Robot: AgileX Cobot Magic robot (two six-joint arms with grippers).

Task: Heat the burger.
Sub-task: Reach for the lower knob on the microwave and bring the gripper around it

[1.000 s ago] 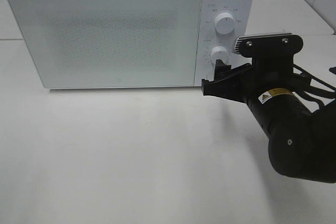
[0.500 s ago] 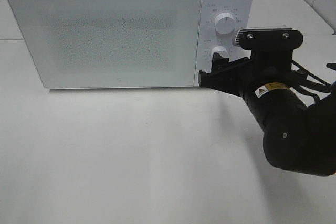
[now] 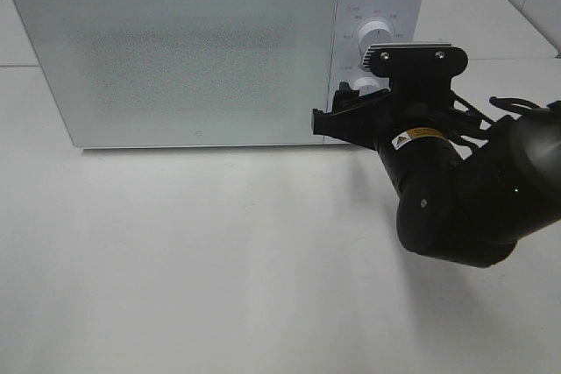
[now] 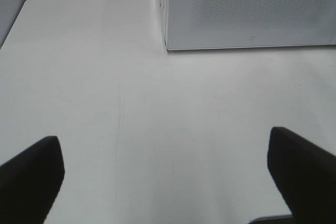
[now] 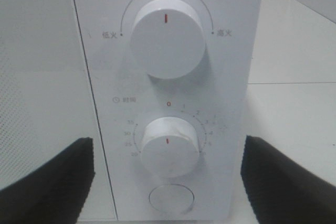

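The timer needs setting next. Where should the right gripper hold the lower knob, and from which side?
Grip the smooth round side wall of the lower knob, one finger on each side, coming straight at the front panel of the microwave. It is a plain cylinder standing out from the panel, with no tab. The right gripper is open and looks lined up with it.

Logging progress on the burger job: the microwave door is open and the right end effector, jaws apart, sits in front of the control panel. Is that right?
Not quite. The microwave door is shut, flush with the front, as the exterior high view shows. The rest holds: the right end effector, jaws apart, sits in front of the control panel.
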